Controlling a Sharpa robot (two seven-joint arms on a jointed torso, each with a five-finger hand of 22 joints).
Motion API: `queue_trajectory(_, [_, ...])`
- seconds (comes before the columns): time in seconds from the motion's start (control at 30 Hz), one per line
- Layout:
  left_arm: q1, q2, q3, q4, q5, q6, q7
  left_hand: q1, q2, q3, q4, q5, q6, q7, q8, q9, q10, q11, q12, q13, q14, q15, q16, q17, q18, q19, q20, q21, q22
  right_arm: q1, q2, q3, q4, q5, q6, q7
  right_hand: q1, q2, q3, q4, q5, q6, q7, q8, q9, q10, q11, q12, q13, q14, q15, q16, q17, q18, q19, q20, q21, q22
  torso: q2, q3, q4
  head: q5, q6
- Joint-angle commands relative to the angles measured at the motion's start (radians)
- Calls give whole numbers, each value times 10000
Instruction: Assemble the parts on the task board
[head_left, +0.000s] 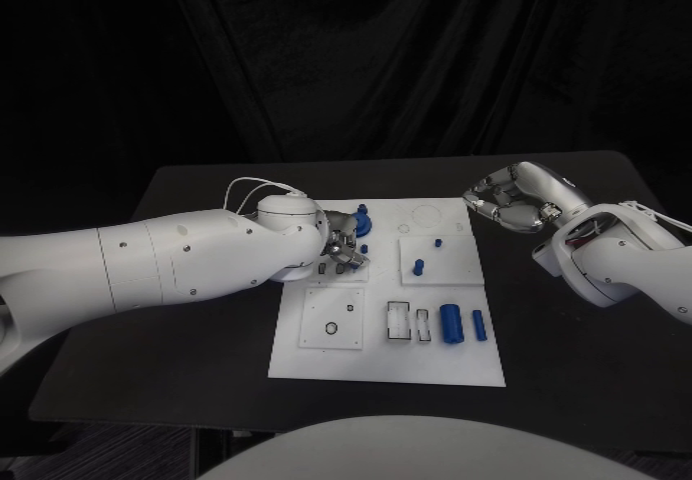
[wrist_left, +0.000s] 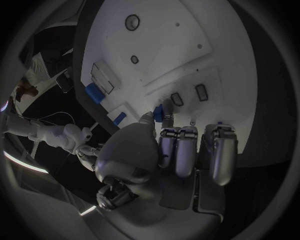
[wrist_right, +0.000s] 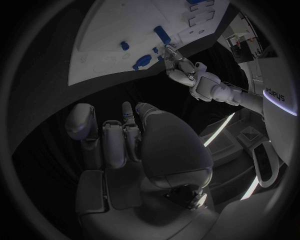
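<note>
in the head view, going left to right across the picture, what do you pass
left hand at the board's left part → small blue peg standing on the task board → two blue cylinders lying near its right edge → right hand beyond the board

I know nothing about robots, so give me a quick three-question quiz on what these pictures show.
1. True or false: the right hand holds a blue part.
2. Which hand is over the task board? A) left B) right C) both
3. Fill in: the two long blue parts lie beside two empty rectangular ____ on the board.

Key: 1 false, it hovers over the black table holding nothing. 2 A, the left hand works at a small blue piece on the board. 3 slots.
</note>
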Motion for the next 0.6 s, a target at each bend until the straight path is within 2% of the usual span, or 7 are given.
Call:
queue_trajectory(0.03, [-35,-15,6,60,4,10,20,91,-86,242,-32,155,126,-3,-102,73,1372,-380,-3,2604,1042,-57,26,2635,45,265,-69,-33,1731,-25,8,6,-8,-73,44,0,-38,14,46,-14,57,63,-27,56,-19,-59,-16,-38,975,75,-26,-12,537,184,61,13,-35,1196,1,-2,5,8,-1])
queue_trajectory(0.2, [-45,-56,6,72,4,-49,42,64,-434,1023,-42,348,225,-41,-230,305,1372,-409,-3,2604,1042,-88,26,2635,44,278,-106,-42,1748,-26,8,6,-21,-73,58,-7,-13,4,76,-19,138,65,-30,56,-25,-60,-21,-38,971,78,-32,-7,539,187,60,7,-54,1195,0,1,5,12,-1])
queue_trajectory(0.33, [-49,-124,6,108,4,-140,59,-232,-977,2263,38,472,318,-24,-359,650,1372,-430,-3,2604,1042,-128,26,2635,38,292,-104,-55,1772,-27,-4,6,-26,-73,66,-19,0,-2,94,-20,186,63,-29,54,-29,-59,-23,-37,970,77,-35,-10,533,186,65,5,-55,1198,-4,-1,10,16,-1])
queue_trajectory(0.43, [-50,-188,6,158,4,-233,68,-387,-1260,2925,13,760,363,-44,-409,827,1372,-426,-3,2604,1042,-117,26,2635,41,298,-123,-62,1784,-28,-9,6,-28,-73,76,-27,0,-2,94,-20,186,63,-29,54,-29,-59,-23,-37,970,77,-35,-10,533,186,65,5,-55,1198,-4,-1,6,11,-1])
queue_trajectory(0.5, [-51,-267,6,227,4,-320,64,-604,-1507,3499,-3,793,414,-51,-443,993,1372,-432,-3,2604,1042,-120,26,2635,40,306,-128,-67,1797,-28,-17,6,-28,-73,87,-38,7,-5,104,-20,216,65,-30,55,-31,-55,-23,-34,972,79,-36,-6,536,185,67,3,-56,1199,4,-2,7,4,-1])
queue_trajectory(0.57, [-51,-389,6,336,4,-427,40,-807,-1693,3983,-50,782,456,-54,-479,1139,1372,-439,-3,2604,1042,-124,26,2635,38,314,-131,-70,1811,-28,-30,6,-27,-73,103,-57,12,-5,114,-19,241,67,-31,56,-32,-59,-24,-37,967,75,-37,-13,526,185,68,2,-60,1200,4,-3,5,13,-1])
queue_trajectory(0.6, [-51,-427,6,368,4,-460,30,-807,-1693,3983,-50,782,456,-54,-479,1139,1372,-439,-3,2604,1042,-124,26,2635,38,314,-131,-70,1811,-28,-35,6,-27,-73,108,-62,12,-5,114,-19,241,67,-31,56,-32,-59,-24,-37,967,75,-37,-13,526,185,68,2,-60,1200,0,-3,5,18,-1])
